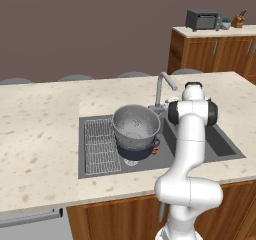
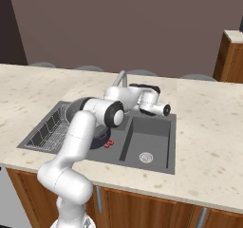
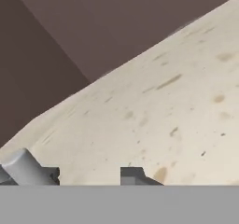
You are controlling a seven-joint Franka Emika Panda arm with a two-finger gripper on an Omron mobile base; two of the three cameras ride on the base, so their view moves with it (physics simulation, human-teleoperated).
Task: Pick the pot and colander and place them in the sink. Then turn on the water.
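Left base view: the colander [image 1: 135, 126] sits nested on the pot [image 1: 141, 150] in the sink [image 1: 227, 145], left basin, beside the wire rack [image 1: 100, 146]. Over by the faucet [image 1: 163, 86], gripper [image 3: 89, 175] fingers stand apart, gripping nothing.

- Left base view: behind-left of the arm, looking forward and down over the sink [image 1: 224, 149].
- Right base view: behind-right, same sink, opposite side.
- Hand view: close, tilted, along the countertop [image 3: 163, 111].

The speckled beige table [image 1: 40, 119] holds the dark sink [image 1: 225, 149], where the colander [image 1: 135, 126] sits nested in the pot [image 1: 142, 151].
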